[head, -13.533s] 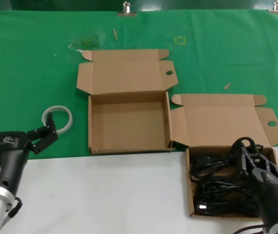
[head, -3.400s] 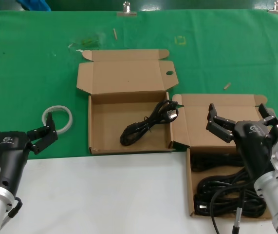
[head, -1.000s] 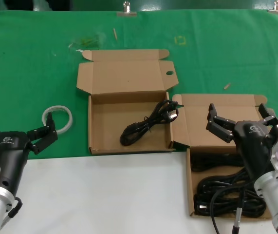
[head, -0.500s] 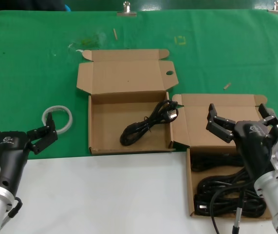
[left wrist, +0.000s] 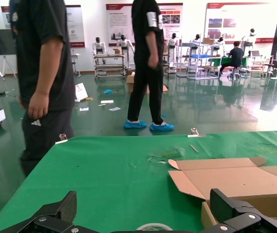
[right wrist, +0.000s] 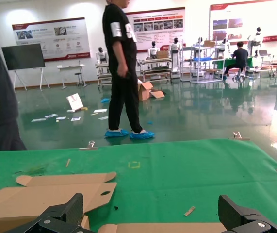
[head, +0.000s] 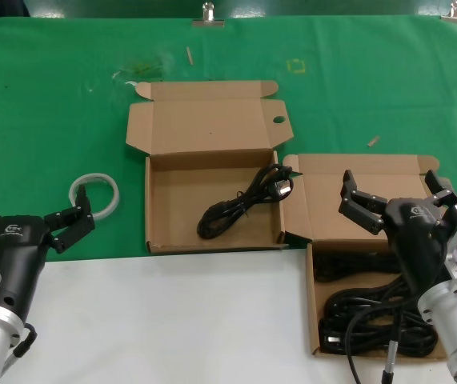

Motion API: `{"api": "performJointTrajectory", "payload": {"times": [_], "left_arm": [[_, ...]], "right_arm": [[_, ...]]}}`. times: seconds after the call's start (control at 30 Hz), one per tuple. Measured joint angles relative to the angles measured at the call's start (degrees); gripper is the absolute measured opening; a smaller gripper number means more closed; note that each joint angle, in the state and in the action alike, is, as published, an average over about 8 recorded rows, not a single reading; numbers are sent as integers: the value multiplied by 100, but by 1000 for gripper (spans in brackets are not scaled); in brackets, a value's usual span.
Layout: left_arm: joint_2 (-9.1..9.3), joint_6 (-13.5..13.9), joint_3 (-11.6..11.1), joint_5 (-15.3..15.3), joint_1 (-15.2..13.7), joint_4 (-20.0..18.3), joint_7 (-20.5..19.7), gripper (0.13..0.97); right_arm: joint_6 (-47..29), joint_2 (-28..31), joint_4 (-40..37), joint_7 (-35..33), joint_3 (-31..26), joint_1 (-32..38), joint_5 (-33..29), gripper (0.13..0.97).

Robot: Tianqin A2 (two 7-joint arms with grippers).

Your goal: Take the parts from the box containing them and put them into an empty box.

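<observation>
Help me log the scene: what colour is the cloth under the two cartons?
Green; the cloth is plain, bright green, clearest in the head view, under both cartons.

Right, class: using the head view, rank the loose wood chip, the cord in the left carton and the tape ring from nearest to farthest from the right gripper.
1. Wood chip, beyond the right gripper.
2. Cord, in the carton to its left.
3. Tape ring, far left, by the left gripper.
</observation>
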Motion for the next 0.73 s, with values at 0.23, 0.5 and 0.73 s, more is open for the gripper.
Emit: {"api": "performJointTrajectory", "payload": {"times": [0.23, 0.5, 0.73], "left_arm": [[0, 0, 0, 0, 0, 0, 0, 966], [0, 0, 0, 0, 0, 0, 0, 966], [0, 0, 0, 0, 0, 0, 0, 966]], "right_arm": [[0, 0, 0, 0, 0, 0, 0, 966], [0, 0, 0, 0, 0, 0, 0, 966], [0, 0, 0, 0, 0, 0, 0, 966]]}}
